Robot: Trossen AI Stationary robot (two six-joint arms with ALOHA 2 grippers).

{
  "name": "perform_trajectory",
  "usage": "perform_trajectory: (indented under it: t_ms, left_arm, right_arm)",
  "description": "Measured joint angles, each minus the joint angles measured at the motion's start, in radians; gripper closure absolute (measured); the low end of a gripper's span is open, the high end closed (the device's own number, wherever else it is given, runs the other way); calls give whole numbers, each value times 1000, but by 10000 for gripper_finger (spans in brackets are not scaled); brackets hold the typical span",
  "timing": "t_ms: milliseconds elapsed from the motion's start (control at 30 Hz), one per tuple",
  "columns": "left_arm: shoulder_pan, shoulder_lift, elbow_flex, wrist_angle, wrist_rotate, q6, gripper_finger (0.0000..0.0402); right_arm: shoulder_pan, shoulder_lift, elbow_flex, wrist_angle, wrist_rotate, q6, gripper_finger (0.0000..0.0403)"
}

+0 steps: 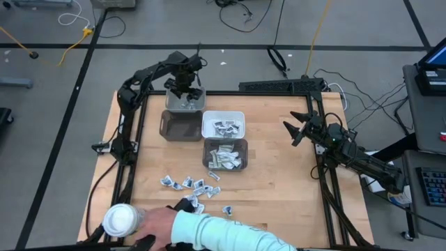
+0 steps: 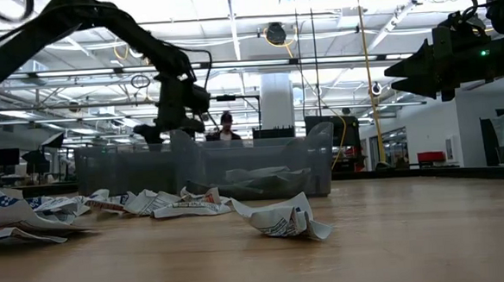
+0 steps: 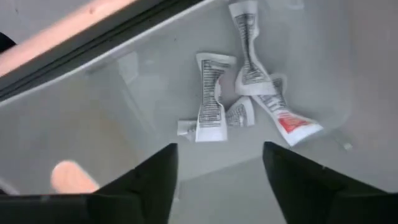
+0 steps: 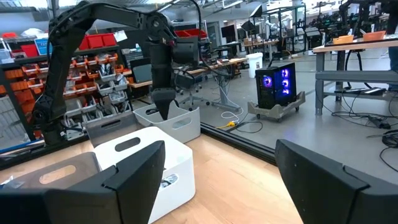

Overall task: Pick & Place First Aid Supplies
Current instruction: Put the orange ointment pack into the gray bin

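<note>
My left gripper [image 1: 182, 94] points down into a light grey bin [image 1: 187, 104] at the table's far side. It stands open with nothing between its fingers [image 3: 221, 152]. Several white packets with dark print [image 3: 211, 99] lie flat on that bin's floor below the fingertips; one of them has a red patch [image 3: 292, 124]. More first aid supplies [image 1: 191, 185] lie scattered on the wood near the front edge, also seen in the low view [image 2: 278, 219]. My right gripper [image 1: 294, 129] waits at the table's right, level and open [image 4: 221, 155].
Next to the light grey bin stand a dark grey bin [image 1: 180, 127], a white bin [image 1: 209, 120] with packets and another grey bin [image 1: 206, 155] with packets. A person's arm in a pale sleeve [image 1: 223, 233] reaches along the near edge beside a white-lidded jar [image 1: 118, 219].
</note>
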Motion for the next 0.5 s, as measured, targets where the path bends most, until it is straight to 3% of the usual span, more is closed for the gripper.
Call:
perform_trajectory:
  t_ms: [300, 500]
  left_arm:
    - [-79, -135, -3, -56, 14, -52, 96]
    - [-185, -301, -213, 13, 29, -132, 88]
  right_arm:
    - [0, 0, 0, 0, 0, 0, 105]
    - [0, 0, 0, 0, 0, 0, 105]
